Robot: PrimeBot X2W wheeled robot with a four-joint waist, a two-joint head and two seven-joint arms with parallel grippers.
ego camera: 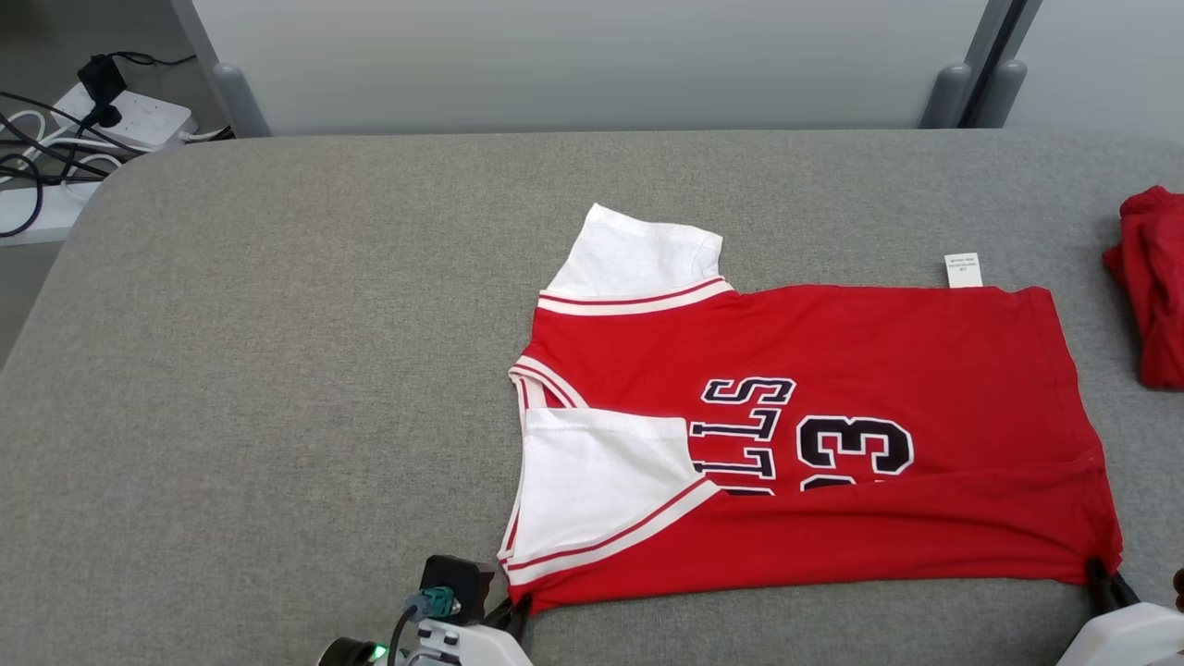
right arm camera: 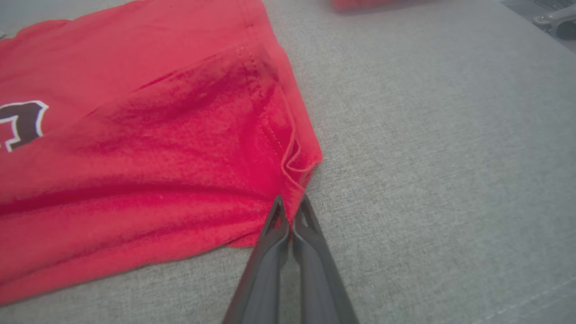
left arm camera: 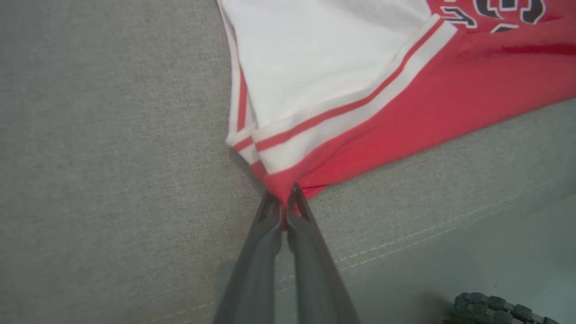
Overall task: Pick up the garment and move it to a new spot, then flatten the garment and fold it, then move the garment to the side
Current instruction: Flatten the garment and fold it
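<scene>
Judged soft and limp, the jersey [ego camera: 832, 351] is pinched at both near corners by the clenched left fingers [left arm camera: 263, 245] and right fingers [right arm camera: 270, 252].

The jersey [ego camera: 832, 370] lies on the table [ego camera: 277, 370], a second garment [ego camera: 1152, 287] apart at its 3 o'clock — a power strip [ego camera: 139, 116] beyond the table at 10 o'clock. The left gripper [left arm camera: 282, 198] meets its 7 o'clock corner, the right gripper [right arm camera: 291, 202] its 5 o'clock.

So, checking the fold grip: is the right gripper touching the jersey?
Touching. The right wrist view shows the right gripper pinching the jersey at its corner.
</scene>
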